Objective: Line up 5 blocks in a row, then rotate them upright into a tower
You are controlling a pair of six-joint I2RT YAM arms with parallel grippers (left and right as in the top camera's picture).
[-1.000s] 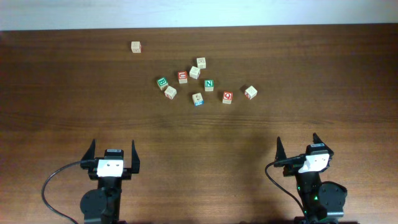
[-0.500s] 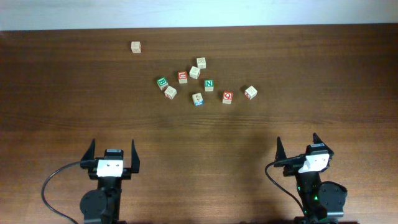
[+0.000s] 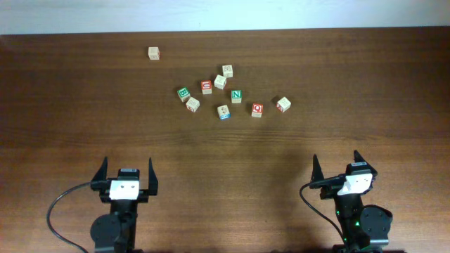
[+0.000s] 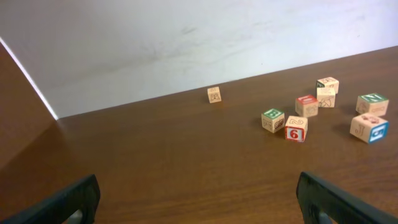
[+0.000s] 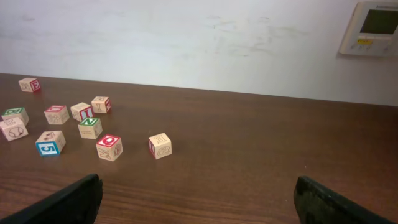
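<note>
We see left gripper (image 3: 127, 166) fingers apart, near left | right gripper (image 3: 336, 160) fingers apart, near right | green N block (image 3: 237, 95), red Q block (image 3: 257, 109), blue-marked block (image 3: 223, 112) clustered far centre on table (image 3: 70, 105), well apart from both grippers.

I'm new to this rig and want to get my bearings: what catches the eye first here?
A loose cluster of small wooden letter cubes lies mid-table toward the far side, with the green N block and the red Q block standing out. One lone block sits apart at the far left. The left hand and the right hand sit open at the near edge, well clear of all of them.
</note>
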